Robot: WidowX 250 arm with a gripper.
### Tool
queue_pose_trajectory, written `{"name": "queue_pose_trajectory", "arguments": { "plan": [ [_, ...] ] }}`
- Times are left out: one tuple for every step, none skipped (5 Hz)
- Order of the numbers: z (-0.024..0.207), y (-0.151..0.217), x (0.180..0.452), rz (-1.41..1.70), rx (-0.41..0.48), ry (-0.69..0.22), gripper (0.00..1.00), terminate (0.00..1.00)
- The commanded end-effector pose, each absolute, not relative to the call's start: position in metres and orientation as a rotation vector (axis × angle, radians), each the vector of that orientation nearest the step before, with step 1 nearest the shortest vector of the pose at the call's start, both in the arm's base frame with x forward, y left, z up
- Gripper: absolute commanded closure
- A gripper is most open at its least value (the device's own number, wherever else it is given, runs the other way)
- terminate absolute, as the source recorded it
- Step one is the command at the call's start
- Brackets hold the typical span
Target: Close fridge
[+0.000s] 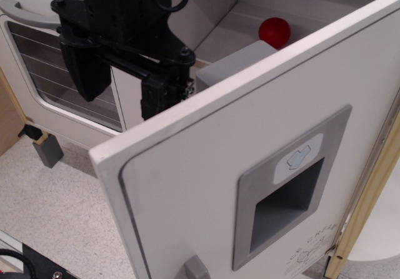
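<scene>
The white fridge door (206, 166) stands wide open, swung out toward the camera, hinged at the right. It has a grey recessed dispenser panel (290, 191), and the top of its grey handle (195, 269) shows at the bottom edge. My black gripper (122, 94) hangs behind the door's top edge near its free end, in front of the fridge opening. Its two fingers (84, 72) are spread apart with nothing between them. A red ball (275, 32) lies inside the fridge.
The windowed oven door (56, 72) with a horizontal grey handle (25, 13) is at the left, just behind the gripper. A grey block (234, 66) sits behind the fridge door's top edge. A wooden frame post (369, 197) runs along the right.
</scene>
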State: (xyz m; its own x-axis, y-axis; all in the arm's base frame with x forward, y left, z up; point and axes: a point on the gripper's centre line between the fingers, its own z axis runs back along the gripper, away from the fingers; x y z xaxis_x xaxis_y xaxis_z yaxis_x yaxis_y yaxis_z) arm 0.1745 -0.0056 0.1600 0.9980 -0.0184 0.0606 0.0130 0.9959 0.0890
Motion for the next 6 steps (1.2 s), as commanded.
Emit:
{"name": "queue_pose_trajectory", "arguments": {
  "plan": [
    [0.160,-0.006,0.175,-0.016,0.089,-0.061,0.00,0.00],
    [0.182,-0.016,0.183,-0.024,0.034,-0.089,0.00,0.00],
    [0.204,-0.031,0.180,-0.037,-0.022,-0.108,0.00,0.00],
    [0.220,-0.041,0.165,-0.066,-0.068,-0.131,0.00,0.00],
    [0.233,-0.048,0.150,-0.110,-0.110,-0.142,0.00,0.00],
    [0.231,-0.055,0.136,-0.166,-0.116,-0.132,0.00,0.00]
  ]
}}
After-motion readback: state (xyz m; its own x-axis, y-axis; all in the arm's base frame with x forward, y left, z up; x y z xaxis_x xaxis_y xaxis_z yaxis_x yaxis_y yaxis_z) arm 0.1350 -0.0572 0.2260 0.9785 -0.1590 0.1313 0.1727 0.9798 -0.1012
